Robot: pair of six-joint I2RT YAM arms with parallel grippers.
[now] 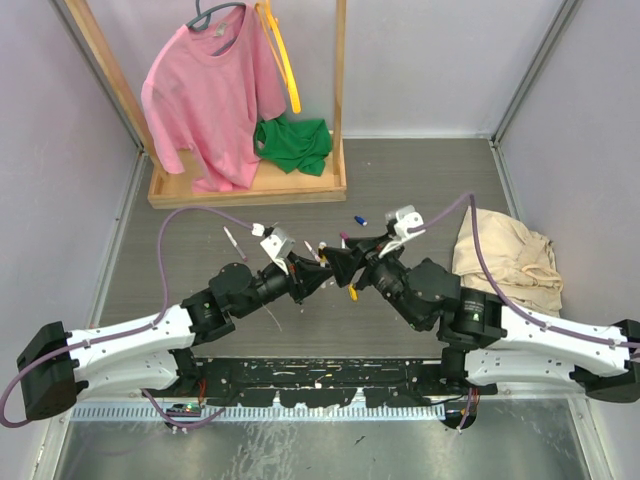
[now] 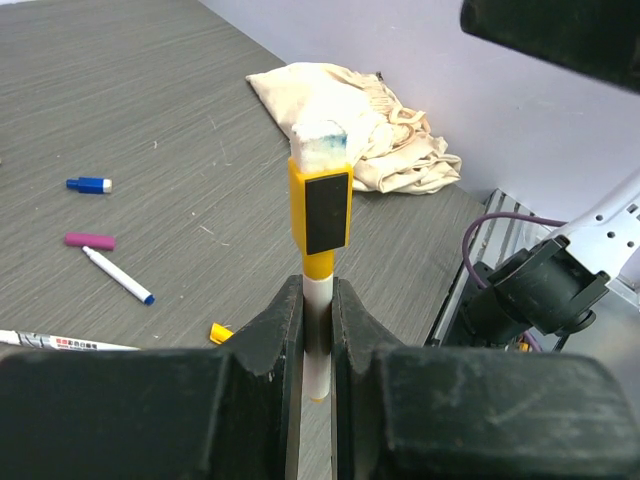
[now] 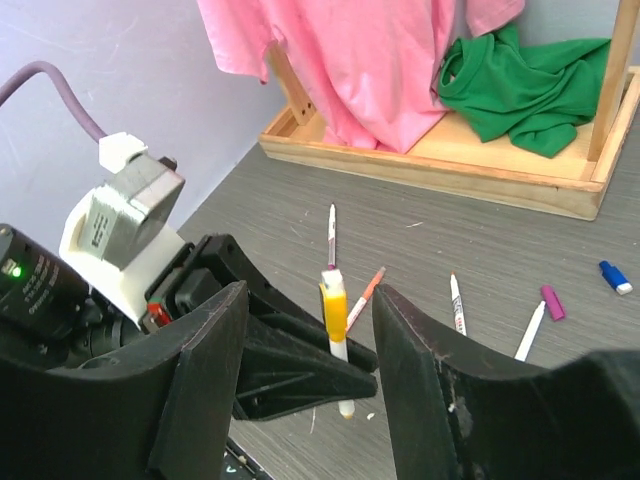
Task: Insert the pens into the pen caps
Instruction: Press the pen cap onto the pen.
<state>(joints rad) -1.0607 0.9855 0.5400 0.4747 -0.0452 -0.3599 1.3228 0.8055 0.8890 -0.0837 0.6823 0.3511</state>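
left gripper [image 2: 318, 305] clamped on white pen [image 2: 317, 350], held upright, yellow cap [image 2: 320, 205] seated on its upper end; right gripper [image 3: 310, 300] jaws apart, one each side of the capped pen, not touching it; loose on table [image 2: 180, 90]: blue cap [image 2: 88, 184], magenta cap [image 2: 89, 241], blue-tipped pen [image 2: 118, 276] just beside the magenta one

Overhead view looked down from above the near edge across the whole grey wood-grain worktop [image 1: 420, 190]. Left wrist view faced, close-up, its right edge; right wrist view faced its far-left corner. Both shared the yellow-capped white pen [image 2: 320, 215] between them.
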